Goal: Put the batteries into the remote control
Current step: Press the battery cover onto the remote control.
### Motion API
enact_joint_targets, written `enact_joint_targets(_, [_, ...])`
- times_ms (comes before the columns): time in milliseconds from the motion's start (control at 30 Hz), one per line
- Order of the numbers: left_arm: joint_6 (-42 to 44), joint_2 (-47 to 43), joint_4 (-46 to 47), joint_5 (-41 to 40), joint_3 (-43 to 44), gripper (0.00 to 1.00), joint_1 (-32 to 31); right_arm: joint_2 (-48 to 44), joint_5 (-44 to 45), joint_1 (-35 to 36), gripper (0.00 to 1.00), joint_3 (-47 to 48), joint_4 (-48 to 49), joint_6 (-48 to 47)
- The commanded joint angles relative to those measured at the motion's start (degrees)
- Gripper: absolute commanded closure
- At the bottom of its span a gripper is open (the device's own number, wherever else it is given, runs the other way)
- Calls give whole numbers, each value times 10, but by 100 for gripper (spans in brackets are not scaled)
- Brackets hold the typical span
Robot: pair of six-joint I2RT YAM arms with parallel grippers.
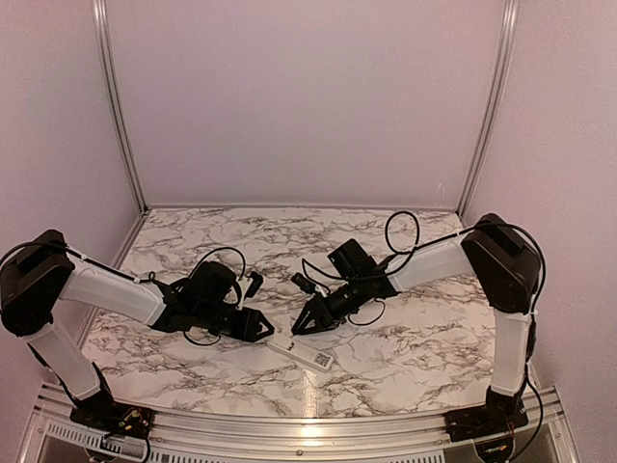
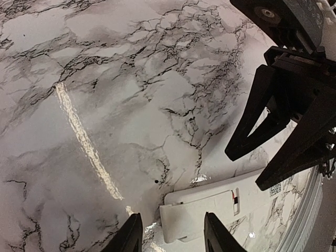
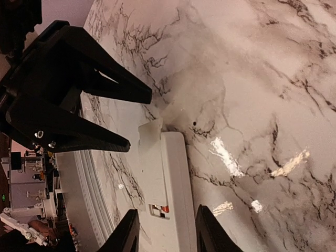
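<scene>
The remote control lies back up on the marble table, near its front edge between the two grippers. Its white battery cover sits on the bay, shifted a little past the remote's end. A small red and dark patch shows in the open gap of the bay at the cover's inner end; the batteries are otherwise hidden. My left gripper is open and empty, its tips on either side of the cover end. My right gripper is open and empty, its tips straddling the remote from the opposite side.
The two grippers face each other a short way apart above the remote. An aluminium rail runs along the table's front edge just beyond the remote. Pale walls with metal posts close in the back and sides.
</scene>
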Motion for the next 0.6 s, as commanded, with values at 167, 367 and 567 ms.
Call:
enact_joint_targets(167, [16, 12, 4, 13, 11, 64, 4, 43, 3, 8, 67, 48, -1, 6])
enact_joint_targets(367, [24, 16, -4, 13, 13, 68, 4, 55, 1, 18, 67, 61, -8, 0])
enact_joint_targets(567, [33, 23, -10, 15, 22, 73, 4, 61, 1, 24, 68, 69, -21, -12])
